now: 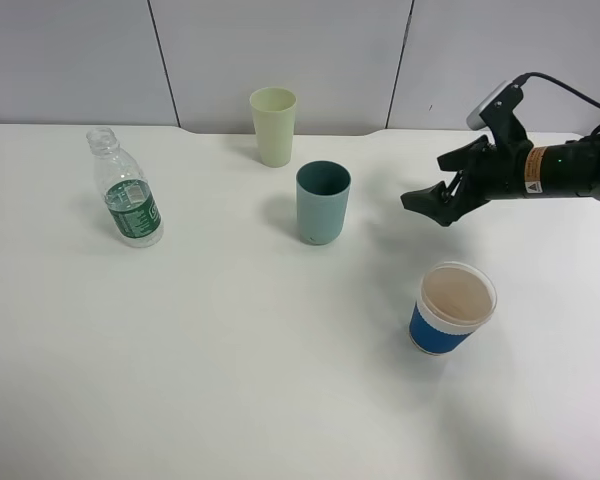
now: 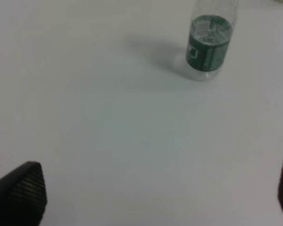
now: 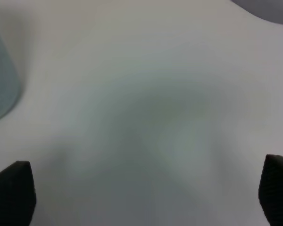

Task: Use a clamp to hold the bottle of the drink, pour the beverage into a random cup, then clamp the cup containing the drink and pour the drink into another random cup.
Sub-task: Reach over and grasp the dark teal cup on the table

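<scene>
Tumbler [image 1: 323, 203], the teal one, stands upright on worktop [image 1: 230, 350], 9 o'clock from right end effector [image 1: 425, 208], jaws apart and empty, nearer arm; bottle [image 1: 127, 200] farther off, same bearing.

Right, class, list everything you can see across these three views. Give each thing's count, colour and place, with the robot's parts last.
bottle: one, clear with green-and-white label, uncapped, standing on the table's left
pale yellow-green tumbler: one, at the back near the wall
teal tumbler: one, mid-table, in front and just right of the pale one
blue paper cup: one, white rim, front right
table: one, white
wall: grey panels, behind
right gripper: one, black, open, empty, right of the teal tumbler
left gripper: one, black, open, empty, facing the bottle
</scene>
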Controlling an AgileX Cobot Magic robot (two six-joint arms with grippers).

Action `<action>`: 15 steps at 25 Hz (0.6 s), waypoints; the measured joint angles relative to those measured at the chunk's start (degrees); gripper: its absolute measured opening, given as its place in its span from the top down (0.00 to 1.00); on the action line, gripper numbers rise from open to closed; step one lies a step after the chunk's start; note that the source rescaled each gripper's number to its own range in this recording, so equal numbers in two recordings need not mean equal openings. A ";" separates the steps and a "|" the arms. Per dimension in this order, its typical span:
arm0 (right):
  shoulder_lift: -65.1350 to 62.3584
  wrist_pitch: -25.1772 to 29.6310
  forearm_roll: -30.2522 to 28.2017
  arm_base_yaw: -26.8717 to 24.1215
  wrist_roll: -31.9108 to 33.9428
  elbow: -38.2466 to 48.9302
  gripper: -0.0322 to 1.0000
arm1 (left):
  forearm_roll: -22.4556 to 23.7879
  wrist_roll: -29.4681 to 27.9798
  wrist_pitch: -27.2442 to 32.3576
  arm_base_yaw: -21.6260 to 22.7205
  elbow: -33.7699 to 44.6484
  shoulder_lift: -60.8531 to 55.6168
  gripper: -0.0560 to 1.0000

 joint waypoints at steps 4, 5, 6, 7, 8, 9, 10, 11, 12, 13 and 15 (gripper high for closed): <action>2.83 -5.48 -7.68 0.00 5.15 -4.72 0.19 | 0.00 0.00 0.00 0.00 0.00 0.00 0.00; 3.27 -6.83 -8.79 0.00 6.32 -5.62 0.19 | 0.00 0.00 0.00 0.00 0.00 0.00 0.00; 3.67 -7.89 -9.93 0.00 7.46 -6.63 0.19 | 0.00 0.00 0.00 0.00 0.00 0.00 0.00; 4.05 -8.85 -10.89 0.00 8.38 -7.49 0.19 | 0.00 0.00 0.00 0.00 0.00 0.00 0.00; 4.42 -9.61 -11.62 0.00 9.02 -8.16 0.19 | 0.00 0.00 0.00 0.00 0.00 0.00 0.00; 4.70 -9.88 -12.39 0.00 9.61 -8.49 0.19 | 0.00 0.00 0.00 0.00 0.00 0.00 0.00; 5.03 -9.94 -13.33 0.00 9.98 -8.63 0.19 | 0.00 0.00 0.00 0.00 0.00 0.00 0.00; 5.45 -9.94 -14.55 0.00 10.07 -8.69 0.19 | 0.00 0.00 0.00 0.00 0.00 0.00 0.00; 5.85 -9.94 -15.45 0.00 10.07 -8.73 0.19 | 0.00 0.00 0.00 0.00 0.00 0.00 0.00; 6.18 -9.94 -16.44 0.00 10.00 -8.73 0.19 | 0.00 0.00 0.00 0.00 0.00 0.00 0.00; 6.62 -9.94 -17.27 0.00 9.79 -8.73 0.19 | 0.00 0.00 0.00 0.00 0.00 0.00 0.00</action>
